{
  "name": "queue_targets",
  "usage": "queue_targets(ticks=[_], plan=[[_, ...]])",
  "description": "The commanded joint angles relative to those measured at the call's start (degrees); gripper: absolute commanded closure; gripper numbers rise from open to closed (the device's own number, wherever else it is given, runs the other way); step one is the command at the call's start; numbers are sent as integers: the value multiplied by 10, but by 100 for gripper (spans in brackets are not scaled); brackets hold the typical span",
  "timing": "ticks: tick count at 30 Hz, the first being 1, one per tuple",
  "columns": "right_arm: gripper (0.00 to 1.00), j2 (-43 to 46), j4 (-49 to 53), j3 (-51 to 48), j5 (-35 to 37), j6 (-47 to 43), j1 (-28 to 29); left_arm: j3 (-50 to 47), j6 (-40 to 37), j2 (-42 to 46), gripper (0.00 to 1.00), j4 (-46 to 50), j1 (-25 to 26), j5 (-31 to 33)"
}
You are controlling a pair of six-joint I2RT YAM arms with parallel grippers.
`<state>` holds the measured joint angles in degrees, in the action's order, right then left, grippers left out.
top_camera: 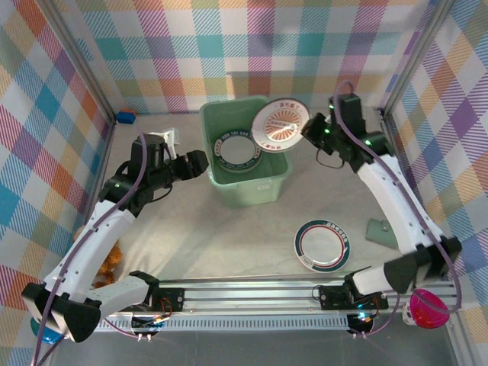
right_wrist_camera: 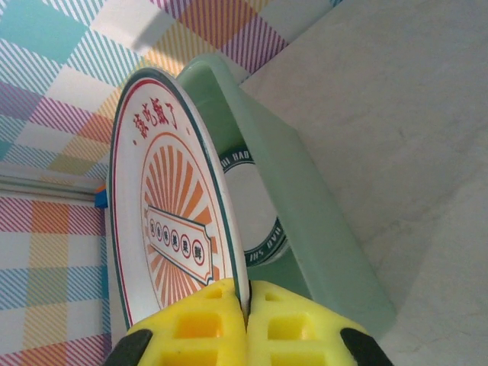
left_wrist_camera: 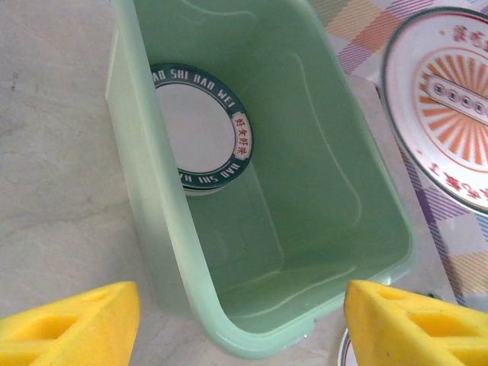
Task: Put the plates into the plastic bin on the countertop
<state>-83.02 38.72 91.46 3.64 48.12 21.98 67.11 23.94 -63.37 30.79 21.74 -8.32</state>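
Right hand point(right_wrist_camera: 248, 305) grips the orange plate point(right_wrist_camera: 171, 221) by the rim above the bin point(top_camera: 252, 191), upper centre; tip flat, lower, then release. Left hand point(top_camera: 194, 164) wide, empty

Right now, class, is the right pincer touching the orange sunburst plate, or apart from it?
Touching. In the right wrist view the right pincer is shut on the rim of the orange sunburst plate, with no gap.

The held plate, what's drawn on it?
The plate shows orange sunburst rays, red characters, a dark green rim; clearest in the right wrist view.
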Motion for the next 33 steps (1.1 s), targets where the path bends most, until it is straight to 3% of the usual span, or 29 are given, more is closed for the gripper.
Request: queue_targets(ticks=[1,14,21,28,33], plan=[[100,-53,-12,67,43,30,31,9,-15,-13,29,-34,-9,4],[100,-234,25,175,99,113,104,4,-15,-36,29,-28,-55,13],[100,-345,88,298,93,133,127,-8,-15,-41,29,-25,-68,10],[100,-401,144,367,154,177,140,-8,-22,-50,29,-20,-79,2],[100,-424,139,374,156,195,142,-19,-22,-47,28,-23,-84,-3]])
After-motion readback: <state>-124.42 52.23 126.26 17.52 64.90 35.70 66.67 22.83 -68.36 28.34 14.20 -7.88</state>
